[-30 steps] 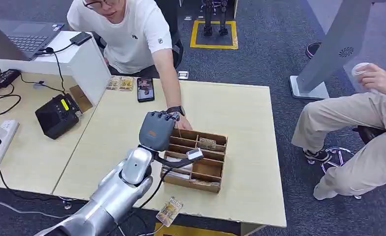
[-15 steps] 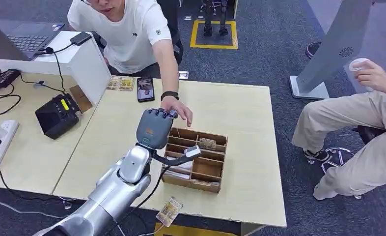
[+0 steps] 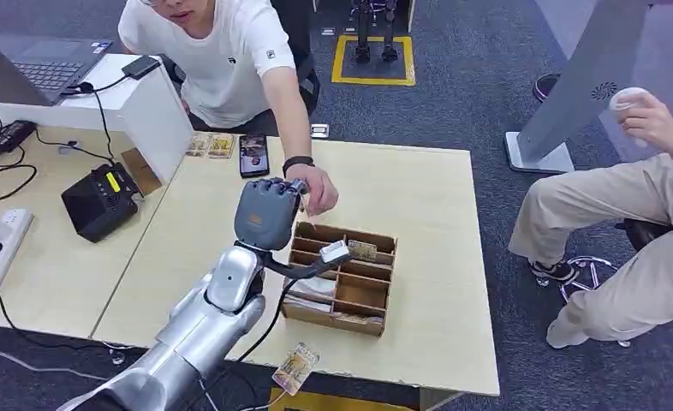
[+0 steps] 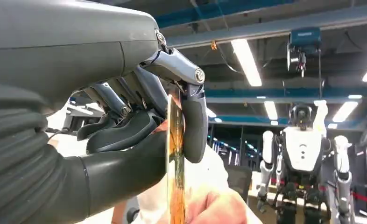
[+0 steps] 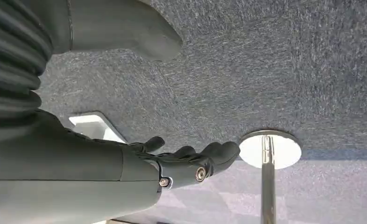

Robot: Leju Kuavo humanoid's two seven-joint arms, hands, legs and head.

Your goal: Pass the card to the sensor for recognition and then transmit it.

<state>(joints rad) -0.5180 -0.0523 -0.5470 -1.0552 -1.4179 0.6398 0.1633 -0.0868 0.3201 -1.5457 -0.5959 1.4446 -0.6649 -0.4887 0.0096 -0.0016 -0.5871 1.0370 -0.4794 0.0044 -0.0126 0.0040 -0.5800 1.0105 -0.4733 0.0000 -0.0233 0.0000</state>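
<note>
Head view has our left hand [image 3: 267,214] raised over the far left corner of the wooden divider box [image 3: 342,278] on the pale table [image 3: 419,214]. Up close, we've got the card [image 4: 174,158] clamped edge-on between thumb and fingers [image 4: 193,121]. A person's hand [image 3: 318,190] is right there at the card, touching it. Our right hand [image 5: 181,163] hangs over grey carpet, fingers apart, holding nothing.
</note>
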